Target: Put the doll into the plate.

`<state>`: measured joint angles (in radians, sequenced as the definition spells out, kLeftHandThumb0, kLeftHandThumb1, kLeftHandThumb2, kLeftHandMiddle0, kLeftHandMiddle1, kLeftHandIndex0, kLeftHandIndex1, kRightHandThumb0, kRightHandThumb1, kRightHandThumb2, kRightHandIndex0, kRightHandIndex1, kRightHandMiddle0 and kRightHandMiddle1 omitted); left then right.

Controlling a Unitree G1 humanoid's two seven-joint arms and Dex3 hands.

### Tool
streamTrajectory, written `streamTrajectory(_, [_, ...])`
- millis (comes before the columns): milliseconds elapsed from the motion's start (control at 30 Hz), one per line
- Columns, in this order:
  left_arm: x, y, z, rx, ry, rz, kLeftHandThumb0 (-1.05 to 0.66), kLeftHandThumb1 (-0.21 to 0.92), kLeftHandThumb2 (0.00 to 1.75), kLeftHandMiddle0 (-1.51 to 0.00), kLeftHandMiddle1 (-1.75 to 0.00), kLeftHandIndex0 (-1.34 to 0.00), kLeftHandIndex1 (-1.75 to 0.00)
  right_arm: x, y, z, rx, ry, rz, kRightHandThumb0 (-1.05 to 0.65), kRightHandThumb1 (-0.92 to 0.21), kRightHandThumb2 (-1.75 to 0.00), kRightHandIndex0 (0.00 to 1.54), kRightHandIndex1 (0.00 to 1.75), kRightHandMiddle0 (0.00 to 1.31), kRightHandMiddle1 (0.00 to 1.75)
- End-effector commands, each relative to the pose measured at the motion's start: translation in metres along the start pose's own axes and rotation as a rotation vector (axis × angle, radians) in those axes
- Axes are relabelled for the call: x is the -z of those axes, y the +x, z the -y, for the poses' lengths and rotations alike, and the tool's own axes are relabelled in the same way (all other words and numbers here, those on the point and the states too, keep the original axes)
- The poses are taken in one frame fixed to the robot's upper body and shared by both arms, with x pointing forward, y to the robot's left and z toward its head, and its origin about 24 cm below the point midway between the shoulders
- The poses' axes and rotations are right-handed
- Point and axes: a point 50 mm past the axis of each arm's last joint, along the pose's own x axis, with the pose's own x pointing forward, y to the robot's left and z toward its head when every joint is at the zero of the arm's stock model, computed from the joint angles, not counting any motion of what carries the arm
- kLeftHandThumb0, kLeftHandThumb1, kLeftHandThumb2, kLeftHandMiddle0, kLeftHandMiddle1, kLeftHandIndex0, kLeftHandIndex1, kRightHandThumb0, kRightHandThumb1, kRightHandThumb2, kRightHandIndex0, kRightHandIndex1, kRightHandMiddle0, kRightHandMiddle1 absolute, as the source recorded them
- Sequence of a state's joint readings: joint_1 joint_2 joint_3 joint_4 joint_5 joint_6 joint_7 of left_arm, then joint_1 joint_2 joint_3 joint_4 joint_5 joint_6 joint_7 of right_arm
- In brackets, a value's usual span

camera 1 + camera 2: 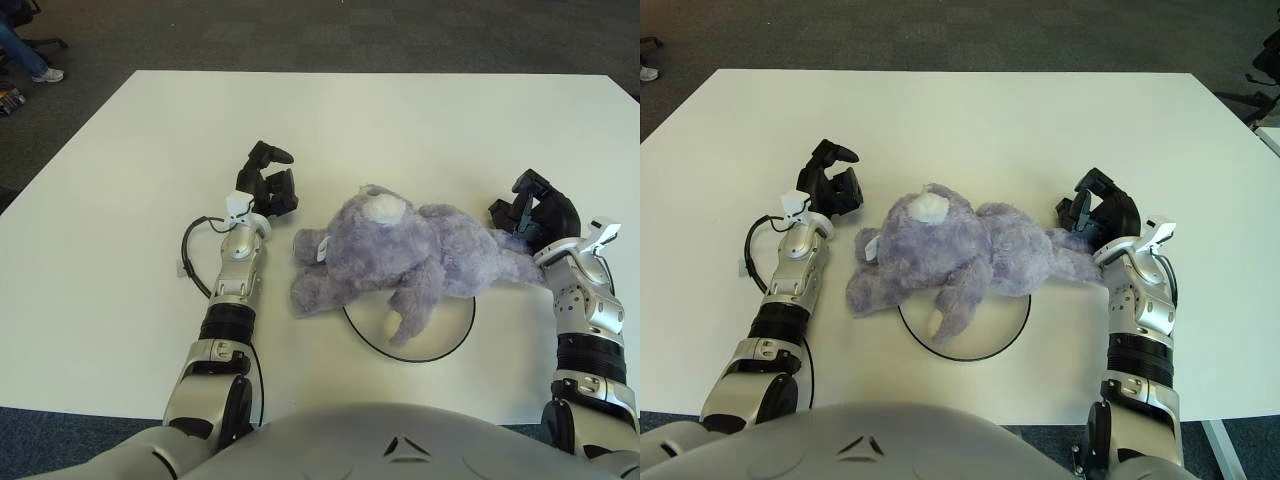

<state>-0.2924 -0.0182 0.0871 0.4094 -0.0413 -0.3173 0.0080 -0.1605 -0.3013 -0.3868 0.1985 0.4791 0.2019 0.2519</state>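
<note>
Two hands flank a fluffy lavender-purple plush doll (405,255) that sprawls across the middle of a broad white table (400,120). The doll lies over a round white plate with a thin dark rim (440,348), covering the plate's far half; the near arc of the plate shows bare below the doll, and one pale-tipped paw hangs down over its middle. The doll's head, with a white patch on its far side, points left, and part of its body spills off the plate onto the table on the left side. The left hand (266,185), black-fingered on a silver forearm, shows just beside the doll's left edge, apart from it, its fingers curled in and holding nothing. The right hand (1098,212) sits at the doll's right end, where the plush limb reaches its dark fingers (1080,208); the fingers are bent inward, but whether they actually grip the fur cannot be told. A thin black cable (192,250) loops beside the left forearm.
</note>
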Motion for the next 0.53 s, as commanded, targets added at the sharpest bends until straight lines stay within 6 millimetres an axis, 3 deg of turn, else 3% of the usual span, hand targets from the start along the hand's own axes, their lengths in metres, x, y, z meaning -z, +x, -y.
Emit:
streamTrajectory(0, [0.0214,-0.0171,-0.0077,-0.023,-0.006,-0.092,-0.44,0.45,1.15,-1.14,-1.75,-0.5,-1.75,0.0197,-0.0063,0.0055,0.038,0.021,-0.082,-0.53,-0.21,-1.45,1.35,1.75,0.71,1.75])
streamTrajectory(500, [0.0214,-0.0168,-0.0075,-0.025,-0.011,-0.094,-0.44,0.44,1.16,-1.14,-1.75,-0.51,-1.75,0.0197,-0.0059,0.0069,0.041,0.025,-0.077,-0.53,-0.21,-1.45,1.35,1.75,0.71,1.75])
